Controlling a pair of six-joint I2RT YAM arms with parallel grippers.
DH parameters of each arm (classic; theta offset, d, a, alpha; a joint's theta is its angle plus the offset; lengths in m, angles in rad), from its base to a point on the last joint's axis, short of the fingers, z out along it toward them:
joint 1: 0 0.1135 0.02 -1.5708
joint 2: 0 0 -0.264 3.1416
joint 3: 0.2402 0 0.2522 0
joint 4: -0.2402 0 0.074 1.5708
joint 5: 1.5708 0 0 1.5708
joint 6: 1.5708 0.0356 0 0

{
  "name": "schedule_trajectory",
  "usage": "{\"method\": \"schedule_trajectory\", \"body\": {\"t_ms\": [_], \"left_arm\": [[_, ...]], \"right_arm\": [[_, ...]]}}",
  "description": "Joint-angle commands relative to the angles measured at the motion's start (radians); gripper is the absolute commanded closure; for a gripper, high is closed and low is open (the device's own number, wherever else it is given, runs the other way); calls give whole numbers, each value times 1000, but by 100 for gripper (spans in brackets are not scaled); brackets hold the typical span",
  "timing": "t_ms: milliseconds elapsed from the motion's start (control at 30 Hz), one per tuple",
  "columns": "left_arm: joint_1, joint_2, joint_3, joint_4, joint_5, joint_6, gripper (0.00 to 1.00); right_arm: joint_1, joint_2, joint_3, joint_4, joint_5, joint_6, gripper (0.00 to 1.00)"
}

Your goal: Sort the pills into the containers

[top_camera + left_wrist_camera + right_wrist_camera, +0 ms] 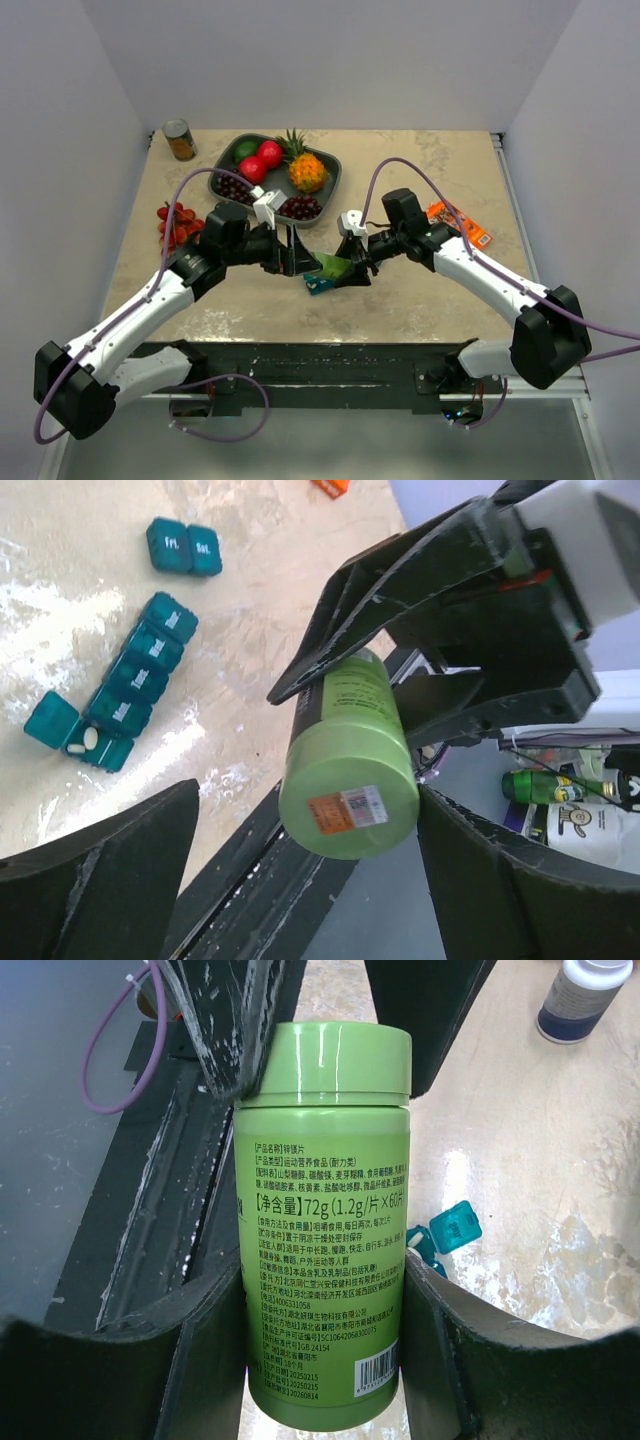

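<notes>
My right gripper (pixel 352 266) (pixel 325 1295) is shut on the body of a green pill bottle (pixel 335 266) (pixel 325 1210) and holds it above the table's front middle. My left gripper (pixel 300 258) (pixel 308 815) is open, its fingers either side of the bottle's green cap (pixel 348 805). The cap lies close to the right finger (pixel 500 880), with a gap on the left side. Teal containers lie on the table below: a strip (pixel 140 670) and a separate pair (pixel 185 548). One cube stands open with a white pill (pixel 90 739) in it. The containers also show in the top view (pixel 322 286) and the right wrist view (pixel 450 1228).
A dark fruit tray (pixel 226 166) with fruit stands at the back. A can (pixel 180 140) is at the back left, a red fruit cluster (pixel 176 223) at the left, an orange packet (pixel 458 223) at the right. The table's front edge (pixel 260 880) is close below the bottle.
</notes>
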Motion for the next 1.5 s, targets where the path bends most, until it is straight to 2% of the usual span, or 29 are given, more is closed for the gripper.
{"method": "schedule_trajectory", "body": {"t_ms": [0,100,133,167,200,233,300,433,467,533,567,667,700,800,867,900,933,967,1100,1133,1233,1267,1367,1400,1467], "left_arm": [[-11,22,49,-4,45,1,11],[-16,39,56,16,74,7,24],[-17,42,58,16,82,13,35],[-18,49,59,15,97,30,41],[-16,52,63,10,106,42,60],[-17,53,64,10,118,57,65],[-18,56,66,4,164,123,83],[-14,64,69,-22,301,341,85],[-16,62,72,-58,296,521,86],[-14,52,60,-146,331,724,86],[-14,41,46,-155,348,900,86],[-16,-11,-37,-61,352,1057,80],[-14,-22,-61,61,329,1038,66],[-16,-51,-112,220,280,970,49],[-14,-69,-114,260,234,929,43],[-14,-80,-121,306,221,918,36],[-16,-108,-125,321,200,908,12],[-14,-125,-134,338,191,877,1],[-7,-241,-206,453,166,732,1],[-7,-288,-218,470,128,616,1],[-5,-361,-243,467,-40,419,0],[-5,-367,-241,455,-43,347,0],[-4,-314,-171,331,-58,215,0],[-4,-286,-102,211,-59,187,0],[-4,-196,-41,112,-58,102,1]], "right_arm": [[0,-8,40,24,-27,9,100],[2,-8,40,24,-27,11,100],[2,-8,40,24,-27,11,100],[0,-6,40,24,-25,11,100],[0,-6,40,24,-25,11,100],[2,-5,40,24,-27,11,100],[2,-6,40,24,-32,11,100],[0,-8,40,24,-39,11,100],[0,-6,40,24,-41,12,100],[0,-8,40,24,-41,12,100],[0,-8,40,24,-41,12,100],[0,-9,38,24,-39,11,100],[0,-8,38,24,-39,11,100],[0,-9,38,24,-38,11,100],[2,-8,38,24,-38,11,100],[0,-5,38,24,-38,11,100],[0,-5,38,24,-38,11,100],[2,-6,38,22,-38,9,100],[0,-6,38,22,-38,9,100],[0,-8,38,22,-38,8,100],[2,-5,40,22,-38,9,100],[2,-5,38,22,-38,8,100],[0,-6,38,22,-36,9,100],[0,-5,38,24,-38,9,100],[0,-3,38,25,-38,11,100]]}}
